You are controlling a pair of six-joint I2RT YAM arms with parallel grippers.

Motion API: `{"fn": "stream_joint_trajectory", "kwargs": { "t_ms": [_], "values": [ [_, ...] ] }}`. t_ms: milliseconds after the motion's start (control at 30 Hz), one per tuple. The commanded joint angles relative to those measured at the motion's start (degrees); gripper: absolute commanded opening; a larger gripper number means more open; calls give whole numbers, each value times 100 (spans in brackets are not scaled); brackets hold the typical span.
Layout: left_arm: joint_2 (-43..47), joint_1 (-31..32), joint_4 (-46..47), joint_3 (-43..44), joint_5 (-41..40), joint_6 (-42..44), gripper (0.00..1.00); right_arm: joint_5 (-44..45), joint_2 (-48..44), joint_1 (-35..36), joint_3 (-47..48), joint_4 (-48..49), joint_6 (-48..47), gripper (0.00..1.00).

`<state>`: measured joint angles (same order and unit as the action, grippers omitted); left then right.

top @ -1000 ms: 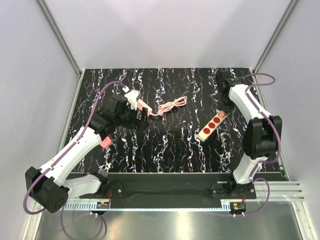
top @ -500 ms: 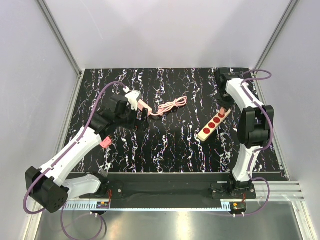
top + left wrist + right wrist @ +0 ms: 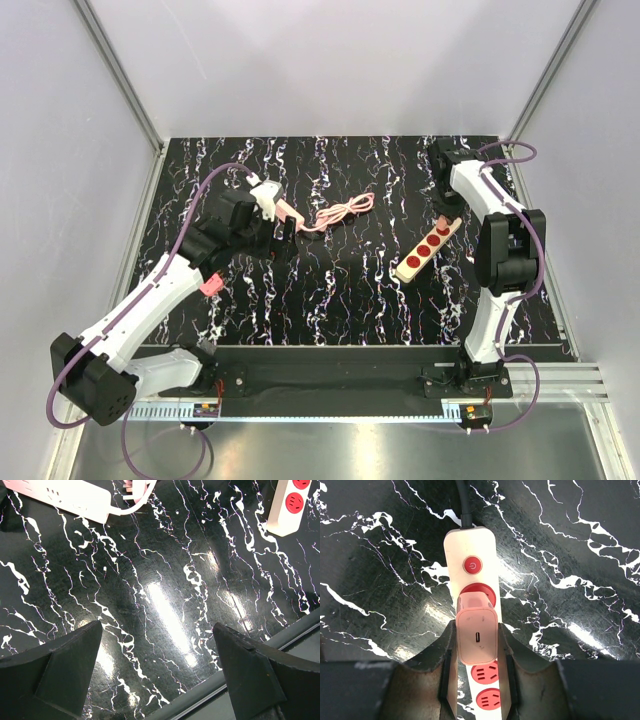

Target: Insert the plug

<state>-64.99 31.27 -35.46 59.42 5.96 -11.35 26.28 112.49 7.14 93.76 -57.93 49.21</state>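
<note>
My right gripper point(image 3: 477, 631) is shut on a pink charger plug point(image 3: 476, 642), one finger on each side. The plug stands over the top red socket of the cream power strip point(image 3: 472, 550), just below its red power button. I cannot tell whether its prongs are in the socket. Two free red sockets show below the plug. In the top view the strip point(image 3: 420, 257) lies at the right, with my right gripper point(image 3: 445, 208) over its far end. My left gripper point(image 3: 157, 626) is open and empty above the black marbled table; in the top view it point(image 3: 284, 234) is left of centre.
A second pale strip point(image 3: 60, 495) with a pink coiled cable point(image 3: 342, 211) lies beside my left gripper. The red-socket strip's end shows in the left wrist view point(image 3: 292, 502). The strip's black cord point(image 3: 464, 502) runs away. Grey walls enclose the table.
The right arm's elbow has swung inward and back while its gripper stays over the strip's far end with the plug. The left arm has not moved.
</note>
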Motion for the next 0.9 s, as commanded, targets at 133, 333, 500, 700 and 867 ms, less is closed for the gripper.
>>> {"fn": "stream_joint_trajectory", "kwargs": {
  "t_ms": [133, 333, 500, 700, 867],
  "values": [
    [4, 20, 171, -18, -16, 107, 99, 17, -16, -28, -94, 335, -192, 0],
    [-5, 20, 180, -9, -51, 107, 99, -44, 10, -54, -217, 423, -228, 0],
    [4, 20, 180, -9, -86, 116, 99, -36, 2, -107, -358, 432, -210, 0],
    [-5, 20, 171, -9, -112, 116, 99, -132, 19, -169, -472, 476, -236, 0],
    [4, 20, 180, -18, -130, 116, 99, -281, 211, -213, -437, 493, -394, 0]
  ]
}}
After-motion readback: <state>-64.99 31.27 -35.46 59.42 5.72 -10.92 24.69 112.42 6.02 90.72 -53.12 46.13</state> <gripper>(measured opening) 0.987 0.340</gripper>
